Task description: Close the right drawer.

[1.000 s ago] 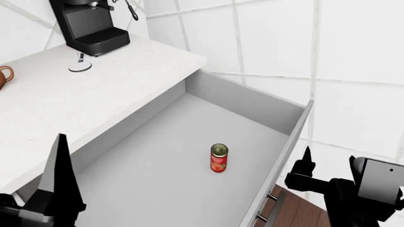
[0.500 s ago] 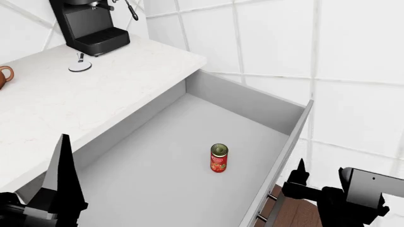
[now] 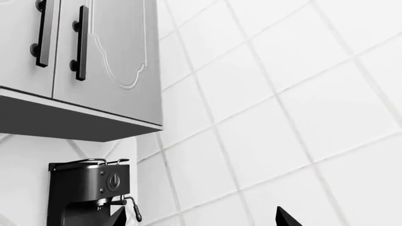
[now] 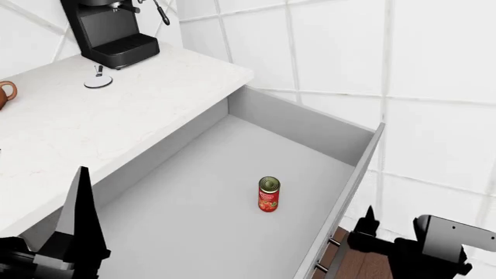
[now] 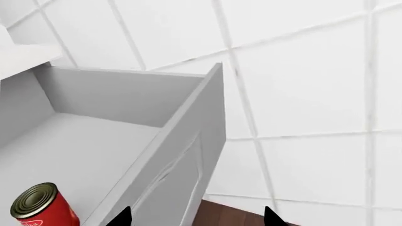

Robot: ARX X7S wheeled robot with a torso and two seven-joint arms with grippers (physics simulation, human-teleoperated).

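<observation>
The right drawer (image 4: 194, 226) is pulled far out from under the counter, with a smooth pale-grey inside. Its grey front panel (image 4: 352, 180) runs along its right side, and part of its black bar handle (image 4: 326, 256) shows low down. The front's moulded outer face also shows in the right wrist view (image 5: 182, 160). My right gripper (image 4: 395, 235) is open and empty just outside the front panel near the handle, straddling the panel's edge in the right wrist view (image 5: 196, 219). My left gripper (image 4: 76, 232) is open and empty, pointing up over the drawer's near left corner; its tips show in the left wrist view (image 3: 199, 219).
A red can (image 4: 268, 195) stands in the drawer and shows in the right wrist view (image 5: 41, 207). The white counter (image 4: 116, 116) holds a black coffee machine (image 4: 108, 29), a small white disc (image 4: 99, 81) and a brown pot (image 4: 4, 93). Upper cabinets (image 3: 107, 56) hang above. A white tiled wall stands right of the drawer.
My right gripper has dropped lower and shifted slightly left, closer to the drawer front near the handle. My left gripper has sunk a little. The drawer and can have not moved.
</observation>
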